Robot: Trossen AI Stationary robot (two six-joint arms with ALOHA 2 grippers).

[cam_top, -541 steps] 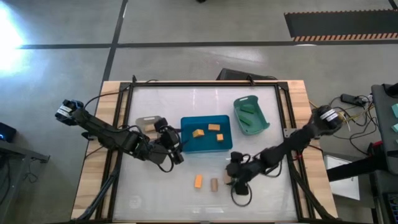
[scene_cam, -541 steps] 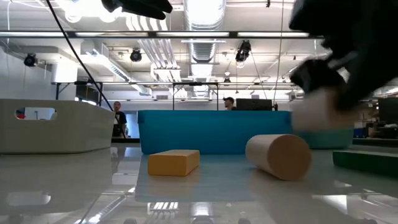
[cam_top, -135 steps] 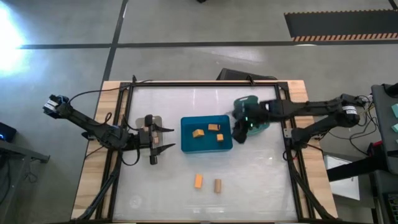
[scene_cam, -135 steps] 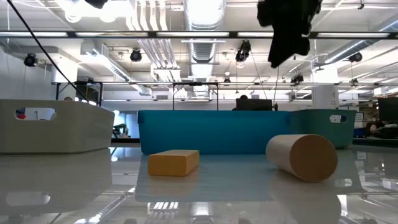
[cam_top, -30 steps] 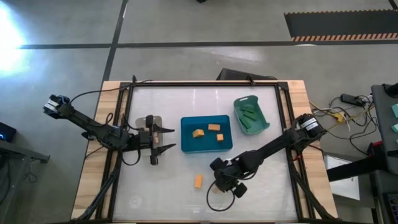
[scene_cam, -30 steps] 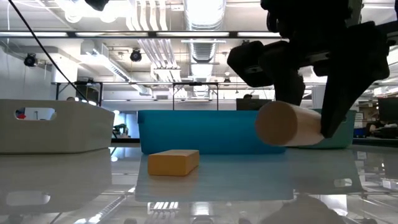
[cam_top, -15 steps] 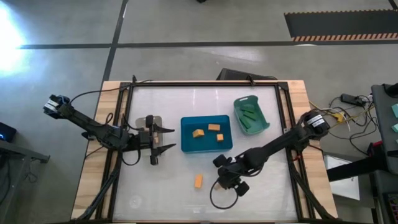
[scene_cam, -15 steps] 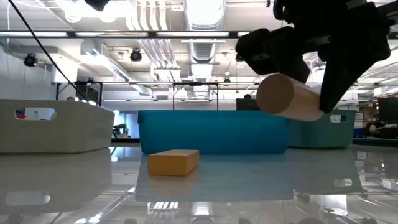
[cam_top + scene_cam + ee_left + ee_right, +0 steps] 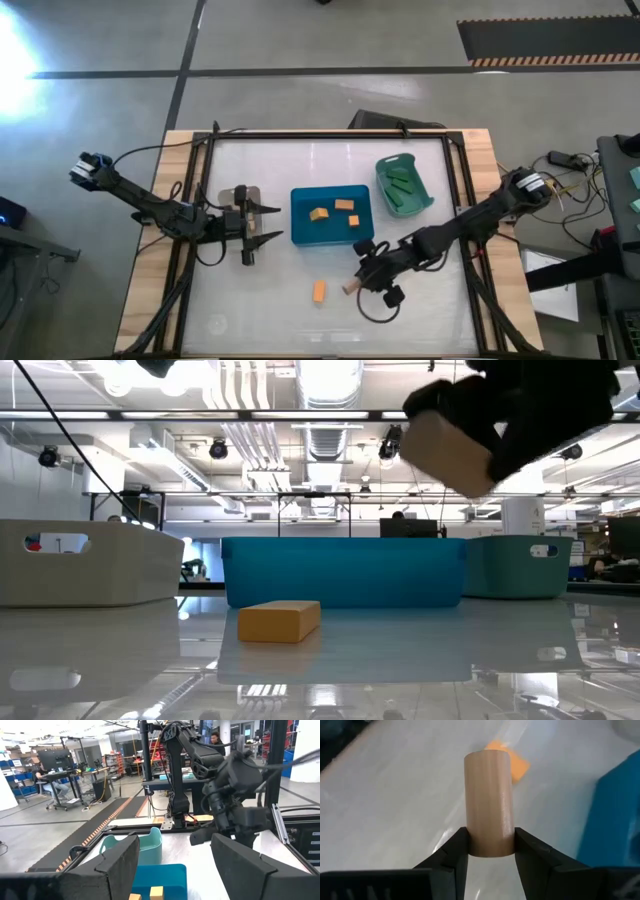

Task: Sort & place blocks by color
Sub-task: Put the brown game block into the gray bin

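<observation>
A pale tan wooden cylinder sits between the fingers of my right gripper, in the air over the table's near middle. One orange block lies flat on the table beside it. Three orange blocks lie in the blue bin, and dark green blocks lie in the teal bin. My left gripper is open and waits at the table's left, next to a grey bin. My right gripper pinches the tan cylinder between its two fingers by the round sides of one end. The cylinder sticks out forward along the fingers. It is lifted clear of the table and tilted.
The blue bin stands just beyond the orange block, with the teal bin to its right and the grey bin to its left. Bare table lies along the near edge. People sit in the room behind.
My right gripper has risen with the tan cylinder, taking it a little higher above the table, and has stayed over about the same spot. The cylinder has tipped as it rose.
</observation>
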